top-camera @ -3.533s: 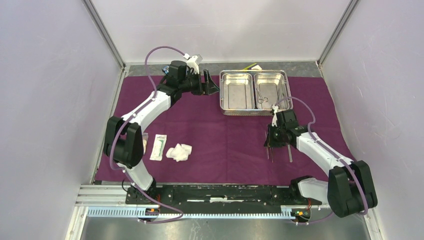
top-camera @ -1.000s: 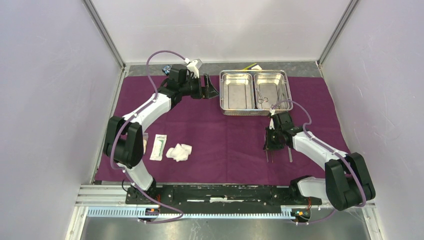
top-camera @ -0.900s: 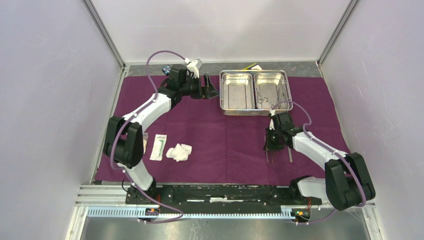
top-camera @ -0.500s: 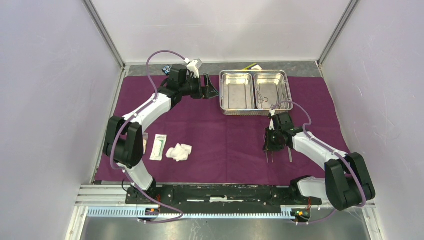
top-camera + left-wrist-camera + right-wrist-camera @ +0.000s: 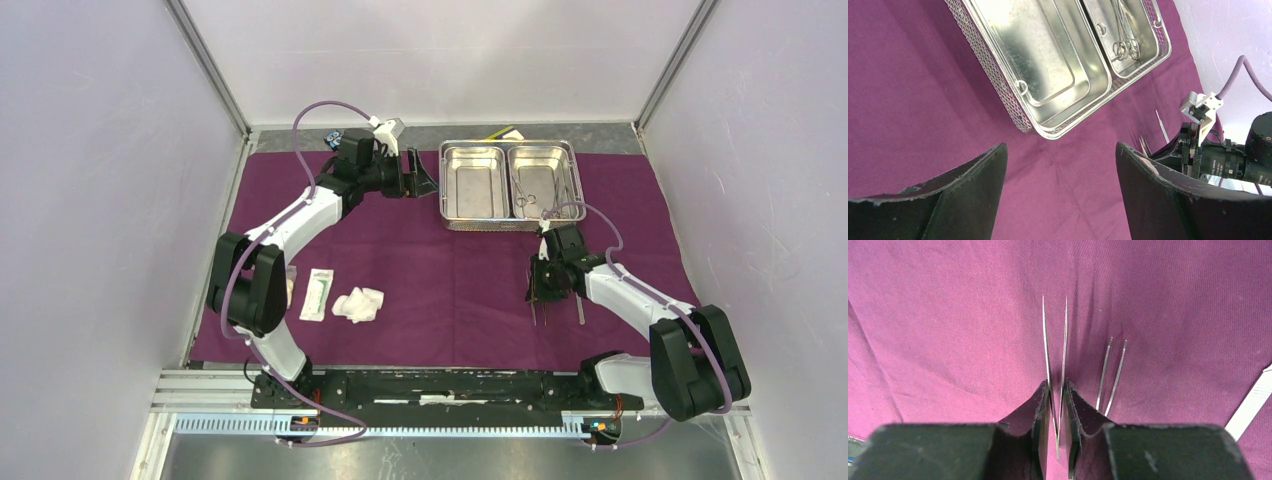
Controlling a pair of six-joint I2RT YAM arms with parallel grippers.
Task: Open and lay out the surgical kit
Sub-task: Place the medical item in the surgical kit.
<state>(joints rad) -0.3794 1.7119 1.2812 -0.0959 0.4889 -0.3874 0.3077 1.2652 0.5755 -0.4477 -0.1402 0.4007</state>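
Overhead and wrist views of the opened kit. The dark-purple cloth wrap [image 5: 450, 290] lies spread flat over the table and carries most of the other items.

The steel tray [image 5: 1002, 90] stands at the far edge of the cloth, right of centre. Its left compartment holds nothing, and its right compartment holds the ring-handled clamps [image 5: 1125, 47].

The left gripper [image 5: 1060, 149] hangs just beside the tray's left wall. Its fingers are spread wide with only cloth between them, and it touches neither the tray nor any instrument.

The right gripper [image 5: 1056, 387] is lowered to the cloth in front of the tray's right compartment, well apart from the tray. Its fingers [image 5: 1035, 410] stand close together on the tweezers [image 5: 1064, 340]. The joined end sits between the pads with one arm against each pad. The two tips splay outward past the fingertips, low over the cloth.

The second tweezers [image 5: 1104, 372] lie on the cloth just beside the gripped pair, to the right in the wrist view. They run roughly parallel and are clear of the fingers. A pale flat strip [image 5: 1250, 402] lies farther to that side, and its kind is not discernible.

The white gauze wads [image 5: 358, 304] and the flat white packet [image 5: 318, 294] lie side by side on the near-left part of the cloth. Both are well apart from the two grippers.
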